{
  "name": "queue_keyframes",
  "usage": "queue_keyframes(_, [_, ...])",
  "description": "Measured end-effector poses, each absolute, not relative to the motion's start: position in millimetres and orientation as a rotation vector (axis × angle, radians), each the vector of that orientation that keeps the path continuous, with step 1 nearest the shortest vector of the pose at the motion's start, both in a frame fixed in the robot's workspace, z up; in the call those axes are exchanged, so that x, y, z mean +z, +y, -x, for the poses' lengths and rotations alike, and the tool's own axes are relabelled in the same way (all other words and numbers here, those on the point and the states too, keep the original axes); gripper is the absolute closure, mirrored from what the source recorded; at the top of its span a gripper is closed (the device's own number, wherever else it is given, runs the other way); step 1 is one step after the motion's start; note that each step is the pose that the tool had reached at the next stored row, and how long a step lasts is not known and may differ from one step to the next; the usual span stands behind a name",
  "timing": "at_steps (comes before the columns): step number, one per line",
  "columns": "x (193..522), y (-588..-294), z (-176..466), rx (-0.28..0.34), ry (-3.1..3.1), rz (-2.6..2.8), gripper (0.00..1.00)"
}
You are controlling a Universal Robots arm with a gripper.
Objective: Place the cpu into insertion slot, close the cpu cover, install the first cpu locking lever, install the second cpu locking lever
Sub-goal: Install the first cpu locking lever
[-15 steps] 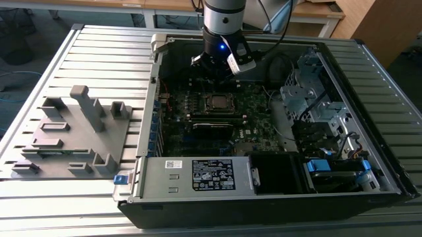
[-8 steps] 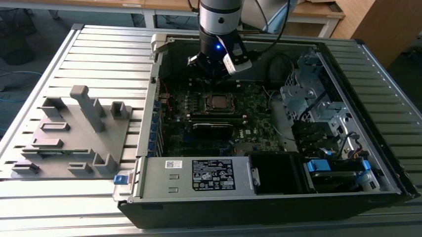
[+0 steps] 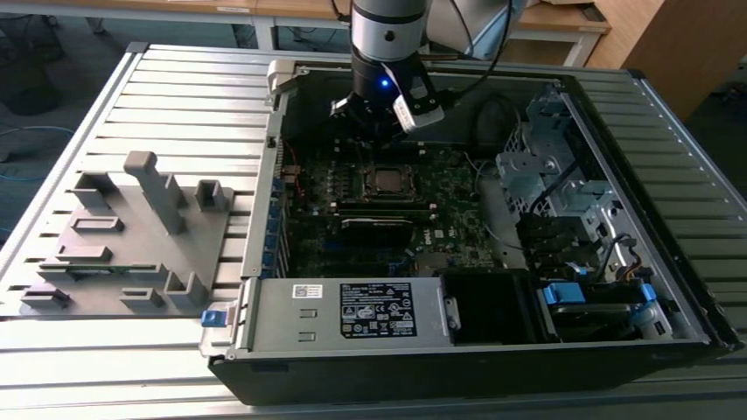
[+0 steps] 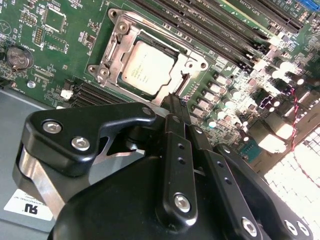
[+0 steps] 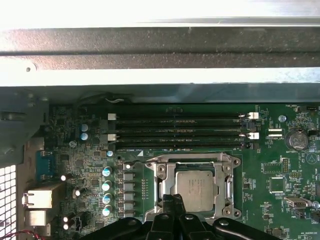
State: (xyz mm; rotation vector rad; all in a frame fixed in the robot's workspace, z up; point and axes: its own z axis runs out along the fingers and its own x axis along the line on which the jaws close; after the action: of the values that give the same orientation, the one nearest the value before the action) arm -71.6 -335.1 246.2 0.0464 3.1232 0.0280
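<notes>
An open computer case [image 3: 467,378] is lying on the slatted tabletop [image 3: 175,83]. It is holding a green motherboard [image 3: 350,241], a grey power supply [image 3: 350,311] along its near wall, and metal drive cages [image 3: 540,171] toward the exterior view's right. On the motherboard, the insertion slot [image 3: 366,180] is holding the cpu [image 5: 195,187], which is lying flat with its silvery top facing up. The cpu cover [image 5: 229,186] is lying down around the chip and framing it. Long black memory slots [image 5: 180,127] are running just beside the socket. A grey fixture tray [image 3: 117,236] with upright posts is standing on the tabletop at the exterior view's left, just beside the case.

The arm [image 3: 386,35] is reaching down into the far part of the case, with its upper length cut off by the picture's edge. In the second wrist view the tool [image 4: 175,102] is showing its two slim fingers pressed together and gripping nothing. Their tips are sitting at the cover's edge and hiding that stretch of the frame, so I cannot tell whether they are touching it. The locking levers are hard to make out against the metal rim.
</notes>
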Motion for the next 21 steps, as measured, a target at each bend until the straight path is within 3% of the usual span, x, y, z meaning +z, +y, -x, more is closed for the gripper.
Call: queue_keyframes(21, [253.9, -335.1, 73.0, 0.028, 3.123, -0.047, 0.90])
